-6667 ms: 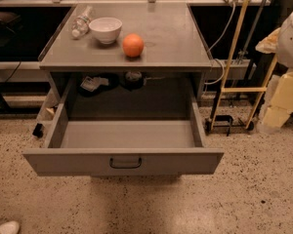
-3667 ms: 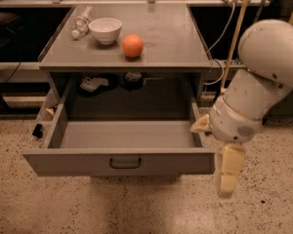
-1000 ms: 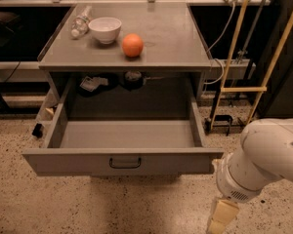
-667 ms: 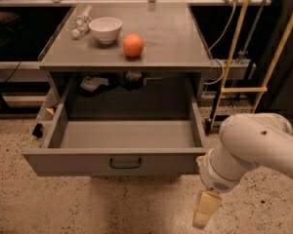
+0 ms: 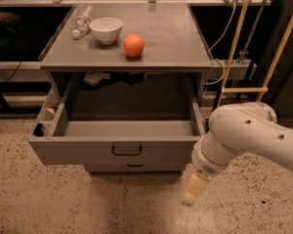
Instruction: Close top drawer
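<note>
You are holding the gripper (image 5: 194, 191), its jaws fully open, low beside the open top drawer (image 5: 78, 152), up against it for an inward push on its front.

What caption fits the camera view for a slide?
Top drawer stands open; tool hangs low beside its front's right end, clear of the handle.

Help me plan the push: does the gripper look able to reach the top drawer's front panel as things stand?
Probably yes. The gripper hangs low by the right front corner of the open top drawer, right against its front.
</note>
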`<state>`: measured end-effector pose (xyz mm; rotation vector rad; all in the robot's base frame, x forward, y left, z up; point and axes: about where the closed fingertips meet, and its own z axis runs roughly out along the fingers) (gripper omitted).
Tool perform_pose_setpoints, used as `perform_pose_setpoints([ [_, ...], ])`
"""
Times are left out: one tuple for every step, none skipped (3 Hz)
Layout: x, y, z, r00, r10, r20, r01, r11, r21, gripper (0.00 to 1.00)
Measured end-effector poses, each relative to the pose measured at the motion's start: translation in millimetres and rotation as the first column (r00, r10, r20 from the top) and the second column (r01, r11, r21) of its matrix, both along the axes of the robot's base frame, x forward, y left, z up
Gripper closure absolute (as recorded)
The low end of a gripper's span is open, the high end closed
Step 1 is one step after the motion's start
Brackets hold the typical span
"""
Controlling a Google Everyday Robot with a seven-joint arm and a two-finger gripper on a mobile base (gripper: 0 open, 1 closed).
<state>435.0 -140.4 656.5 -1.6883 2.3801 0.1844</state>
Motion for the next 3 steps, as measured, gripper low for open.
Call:
perform_pose_setpoints([
  [31.2,5.4,2.0,0.9972,-0.06,0.046,0.06,0.998,0.002,0.0],
  [58.9,16.4,2.0,0.992,-0.112,0.057,0.112,0.994,0.001,0.0],
  [63.6,25.1,4.0,0.9846,-0.169,0.047,0.168,0.986,0.01,0.0],
])
